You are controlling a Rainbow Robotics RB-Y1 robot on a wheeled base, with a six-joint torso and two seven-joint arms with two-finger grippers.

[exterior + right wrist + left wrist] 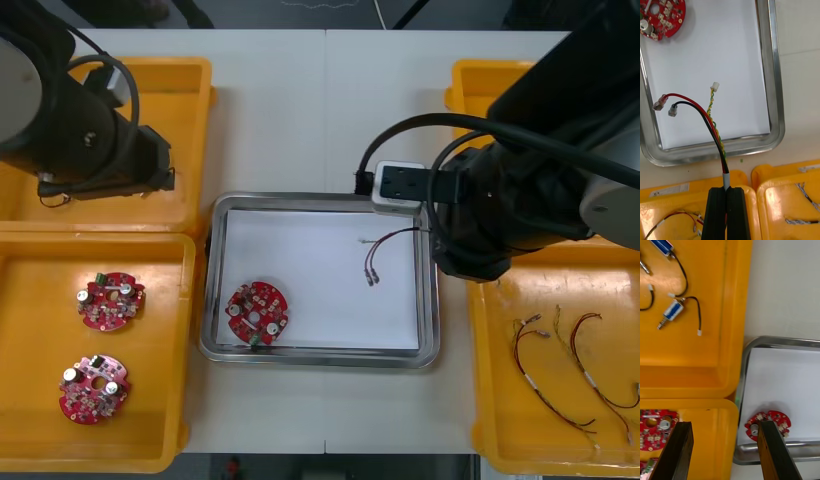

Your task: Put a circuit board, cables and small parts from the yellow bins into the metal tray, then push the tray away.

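Observation:
My right gripper [727, 204] is shut on a cable [711, 120] of red, black and yellow-green wires. The cable [385, 250] reaches from the tray's right rim out over the white floor of the metal tray [320, 357]; I cannot tell if its plug ends touch the floor. A round red circuit board [257, 312] lies in the tray's near left corner. Over the far left bin [195, 130] my left gripper [724, 450] stands open with nothing between its fingers, and the tray's board [769, 423] shows just beyond one fingertip.
The near left bin [40, 350] holds two more circuit boards [110, 298] [95, 385]. Small metal parts [672, 311] with black leads lie in the far left bin. Several cables [560, 370] lie in the near right bin. Another bin [470, 85] stands at the far right.

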